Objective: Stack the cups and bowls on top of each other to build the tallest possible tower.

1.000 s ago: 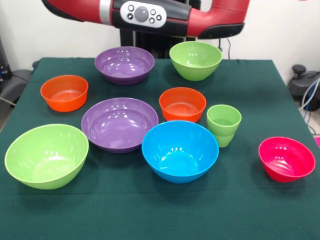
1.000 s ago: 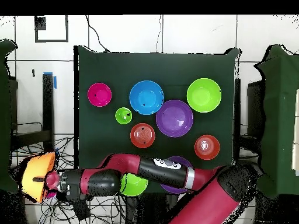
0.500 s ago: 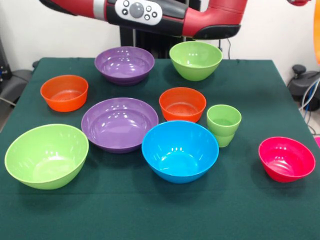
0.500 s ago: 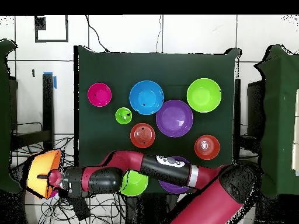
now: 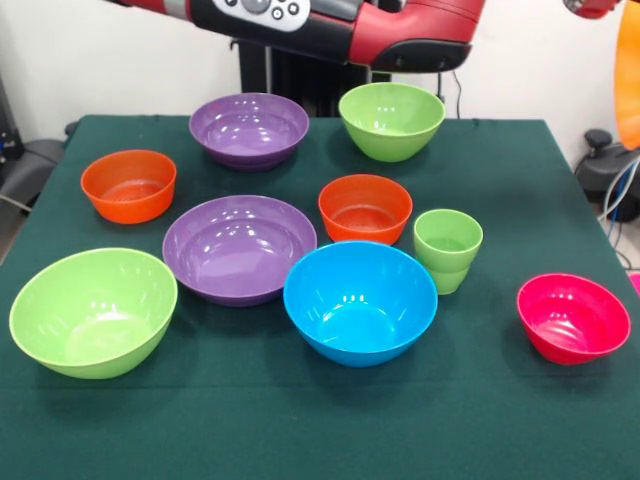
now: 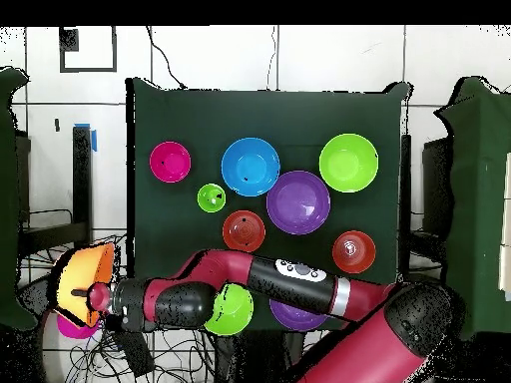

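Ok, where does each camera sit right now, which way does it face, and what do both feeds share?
Front view: sits across the table, facing the pedestal; the red arm crosses the top edge.
Overhead view: hangs above, looking straight down, robot base at the bottom; the arm reaches off the table, its end effector at the orange-yellow bowl.
Shared: the blue bowl, the green cup and the pink-red bowl, turned half round between views.

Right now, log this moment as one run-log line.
arm: off table edge | tool: carrying orange-yellow bowl | table: eight bowls, green cup by blue bowl | tower: not started
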